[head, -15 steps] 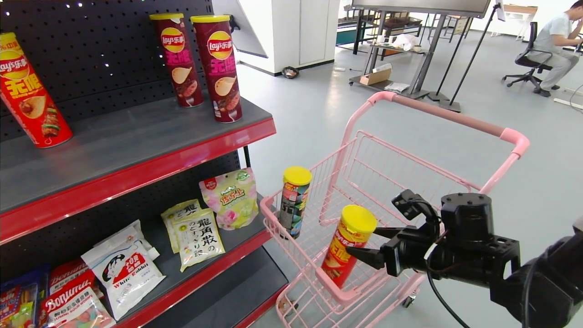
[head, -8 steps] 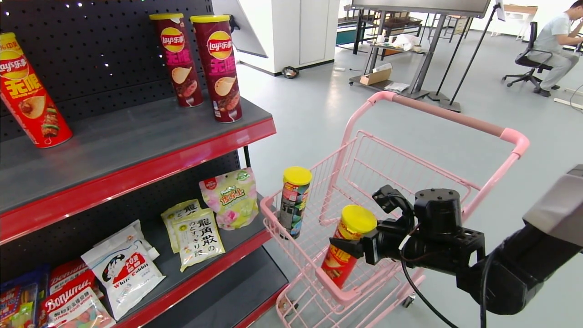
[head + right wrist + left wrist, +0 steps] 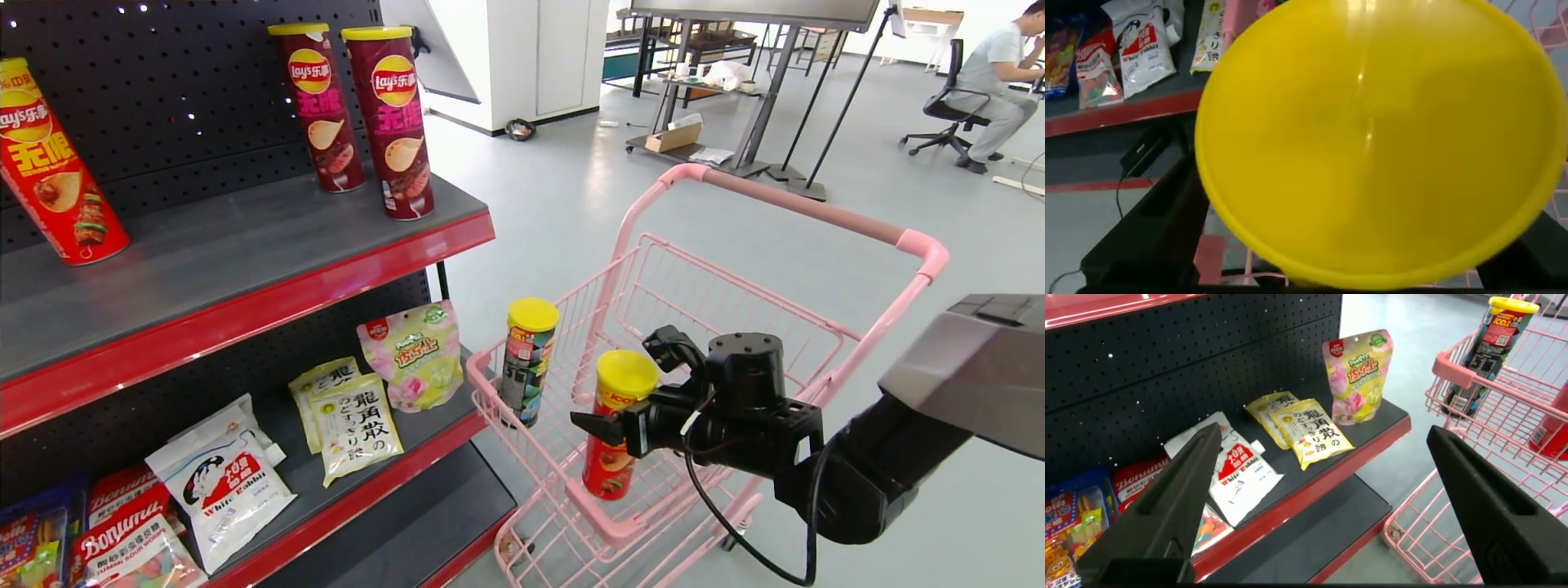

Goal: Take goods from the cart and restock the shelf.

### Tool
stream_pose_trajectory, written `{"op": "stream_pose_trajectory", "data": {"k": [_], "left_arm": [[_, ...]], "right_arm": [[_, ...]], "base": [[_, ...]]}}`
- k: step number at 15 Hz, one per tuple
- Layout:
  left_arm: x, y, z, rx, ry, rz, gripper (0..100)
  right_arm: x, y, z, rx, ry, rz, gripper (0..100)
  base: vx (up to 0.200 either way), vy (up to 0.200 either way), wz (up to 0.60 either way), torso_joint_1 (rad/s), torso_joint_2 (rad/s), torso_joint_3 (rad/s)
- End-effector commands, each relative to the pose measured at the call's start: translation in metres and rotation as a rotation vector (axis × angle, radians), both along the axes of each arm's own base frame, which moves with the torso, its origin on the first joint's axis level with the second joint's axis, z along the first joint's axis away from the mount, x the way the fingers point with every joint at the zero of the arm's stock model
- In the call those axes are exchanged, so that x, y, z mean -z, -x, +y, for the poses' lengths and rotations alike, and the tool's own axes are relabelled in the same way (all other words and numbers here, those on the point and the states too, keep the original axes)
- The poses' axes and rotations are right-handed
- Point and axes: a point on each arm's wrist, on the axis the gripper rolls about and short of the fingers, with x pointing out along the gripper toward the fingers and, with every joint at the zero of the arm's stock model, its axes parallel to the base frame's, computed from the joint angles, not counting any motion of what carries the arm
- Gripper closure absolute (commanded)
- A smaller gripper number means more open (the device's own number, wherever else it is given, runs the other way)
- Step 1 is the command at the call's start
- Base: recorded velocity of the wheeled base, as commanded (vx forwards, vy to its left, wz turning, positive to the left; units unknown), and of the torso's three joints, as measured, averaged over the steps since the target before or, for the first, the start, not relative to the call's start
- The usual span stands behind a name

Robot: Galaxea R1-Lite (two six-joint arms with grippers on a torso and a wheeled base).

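While open round the red can just under its yellow lid, the right gripper sits inside the pink cart. Its fingers are spread around the can's sides. The can is upright, base down in the basket. Dark can stands just beyond the fingertips, in the basket corner toward the shelf. Left gripper: fingers spread wide, holding nothing, snack bags on the lower shelf board ahead of it.
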Motion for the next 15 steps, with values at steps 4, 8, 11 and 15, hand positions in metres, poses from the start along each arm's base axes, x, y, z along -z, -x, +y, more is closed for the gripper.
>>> {"op": "stream_pose_trajectory", "data": {"k": [4, 8, 11, 15], "left_arm": [[0.000, 0.000, 0.000, 0.000, 0.000, 0.001, 0], [0.000, 0.000, 0.000, 0.000, 0.000, 0.001, 0], [0.000, 0.000, 0.000, 0.000, 0.000, 0.001, 0], [0.000, 0.000, 0.000, 0.000, 0.000, 0.001, 0]], "right_arm": [[0.013, -0.010, 0.003, 0.020, 0.003, -0.016, 100], [0.015, -0.007, 0.002, 0.039, 0.002, -0.044, 100], [-0.016, -0.001, -0.003, 0.074, -0.020, -0.118, 100], [-0.104, 0.008, -0.026, 0.120, -0.043, -0.218, 100]], "base": [[0.000, 0.000, 0.00, 0.000, 0.00, 0.000], [0.000, 0.000, 0.00, 0.000, 0.00, 0.000], [0.000, 0.000, 0.00, 0.000, 0.00, 0.000], [0.000, 0.000, 0.00, 0.000, 0.00, 0.000]]}}
